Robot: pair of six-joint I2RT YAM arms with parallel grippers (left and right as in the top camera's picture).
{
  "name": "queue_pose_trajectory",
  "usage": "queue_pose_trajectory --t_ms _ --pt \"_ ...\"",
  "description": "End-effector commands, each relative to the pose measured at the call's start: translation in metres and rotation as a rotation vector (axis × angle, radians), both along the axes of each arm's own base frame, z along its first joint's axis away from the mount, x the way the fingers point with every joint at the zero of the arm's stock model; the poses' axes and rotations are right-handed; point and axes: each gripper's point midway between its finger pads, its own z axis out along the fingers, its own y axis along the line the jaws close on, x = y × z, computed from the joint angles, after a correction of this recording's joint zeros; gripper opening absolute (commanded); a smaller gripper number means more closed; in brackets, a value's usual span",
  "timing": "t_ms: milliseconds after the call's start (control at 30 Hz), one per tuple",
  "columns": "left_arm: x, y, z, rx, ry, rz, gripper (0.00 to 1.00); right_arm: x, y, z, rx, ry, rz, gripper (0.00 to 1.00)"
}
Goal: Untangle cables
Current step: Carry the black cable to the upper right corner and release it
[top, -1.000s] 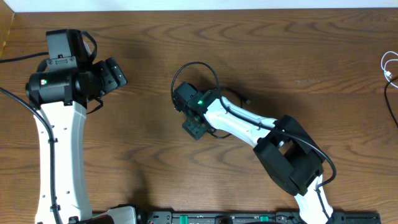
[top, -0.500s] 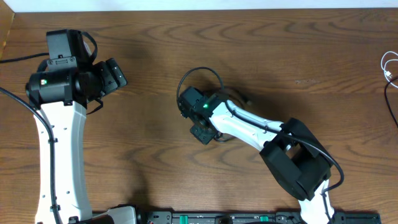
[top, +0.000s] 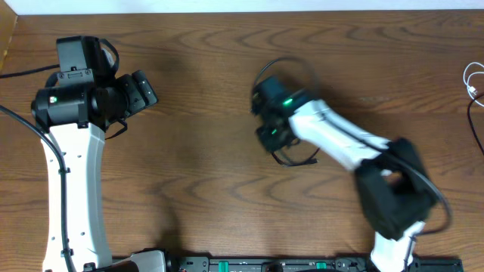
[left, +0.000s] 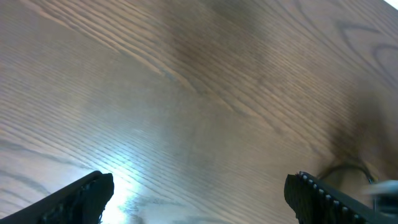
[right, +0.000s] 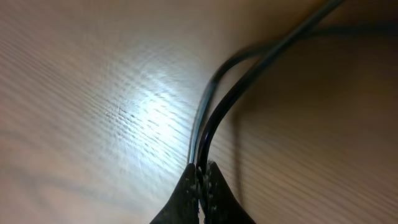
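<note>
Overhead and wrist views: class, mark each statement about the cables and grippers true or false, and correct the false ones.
1. The right gripper is shut on the black cable. True.
2. The left gripper holds the white cable. False: it is open and empty over the table.
3. The white cable lies at the overhead view's right edge, apart from both grippers. True.
4. The white cable runs between the right gripper's fingers. False: only black strands do.

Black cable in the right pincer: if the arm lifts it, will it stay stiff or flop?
Likely floppy: the black cable bends in a doubled curve out of the shut right pincer. Probably light, as its strands are thin. It may slip, being smooth-looking and pinched only at the tips.
</note>
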Motion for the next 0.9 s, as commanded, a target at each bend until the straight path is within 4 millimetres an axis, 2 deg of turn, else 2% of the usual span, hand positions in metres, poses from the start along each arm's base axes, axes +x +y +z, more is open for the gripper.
queue_pose_trajectory --t_ms 0,100,233,367,433,500,600,667,733,867 --pt "0.001 -0.008 -0.001 -0.038 0.002 -0.035 0.93 0.033 -0.014 0.067 0.156 -0.079 -0.111 0.01" --pt "0.001 -0.009 -0.001 -0.045 0.001 -0.037 0.93 0.059 -0.040 0.098 0.181 -0.127 -0.187 0.01" --pt "0.001 -0.009 -0.001 -0.044 0.001 -0.037 0.93 0.098 -0.081 0.152 0.209 -0.236 -0.298 0.01" --pt "0.001 -0.009 -0.001 -0.044 0.001 -0.037 0.93 0.140 -0.138 0.217 0.207 -0.426 -0.468 0.01" --pt "0.001 -0.009 -0.001 -0.044 0.001 -0.037 0.93 0.155 -0.165 0.247 0.213 -0.515 -0.539 0.01" --pt "0.001 -0.009 -0.001 -0.044 0.001 -0.037 0.93 0.169 -0.201 0.284 0.219 -0.633 -0.630 0.01" --pt "0.001 -0.009 -0.001 -0.044 0.001 -0.037 0.93 0.182 -0.249 0.324 0.229 -0.774 -0.725 0.01" --pt "0.001 -0.009 -0.001 -0.044 0.001 -0.037 0.93 0.186 -0.286 0.342 0.213 -0.856 -0.790 0.01" --pt "0.001 -0.009 0.000 -0.044 0.001 -0.037 0.93 0.186 -0.323 0.350 0.177 -0.908 -0.870 0.01" --pt "0.001 -0.009 -0.001 -0.044 0.001 -0.037 0.93 0.187 -0.398 0.343 0.065 -0.964 -1.033 0.01"
